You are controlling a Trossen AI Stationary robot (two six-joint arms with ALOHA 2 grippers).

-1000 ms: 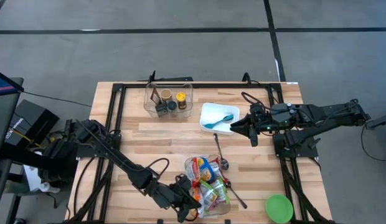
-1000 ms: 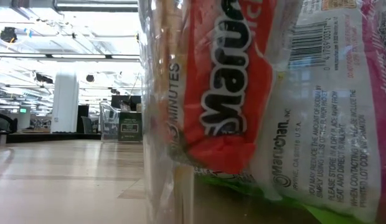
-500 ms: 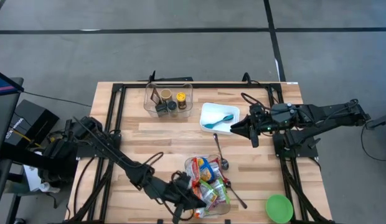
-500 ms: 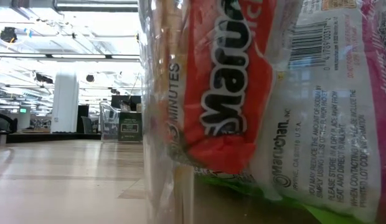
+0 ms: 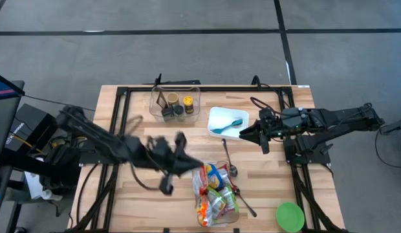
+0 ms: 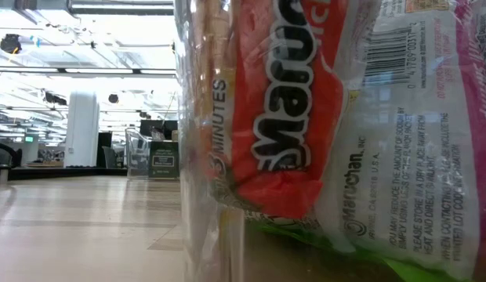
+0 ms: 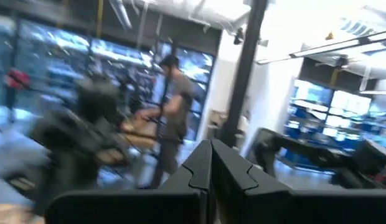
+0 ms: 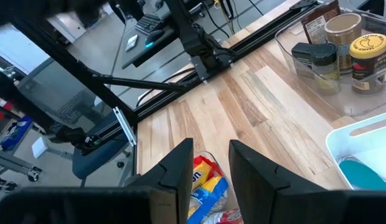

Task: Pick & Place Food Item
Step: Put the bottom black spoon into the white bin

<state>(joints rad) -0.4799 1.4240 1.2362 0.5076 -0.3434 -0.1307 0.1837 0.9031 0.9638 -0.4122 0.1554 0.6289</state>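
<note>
Two dark arms reach over the wooden tabletop from its opposite side edges. The left gripper, blurred in the high view, hangs above the middle of the tabletop just left of the food bin, its fingers pressed together on nothing; its wrist view looks out level into the room, where a person stands in the distance. A clear bin of food packets sits by the near edge, about midway along it; in the low view a red ramen packet with black lettering presses against the bin's clear wall and fills most of the picture. Near the far edge stands a clear container holding jars and a brown packet. Right of it lies a white tray with a blue spoon in it, and a metal spoon lies on the wood between the tray and the bin. The right gripper hovers just beside the tray's right rim, fingers spread apart and holding nothing. A green bowl sits at the near right corner.
</note>
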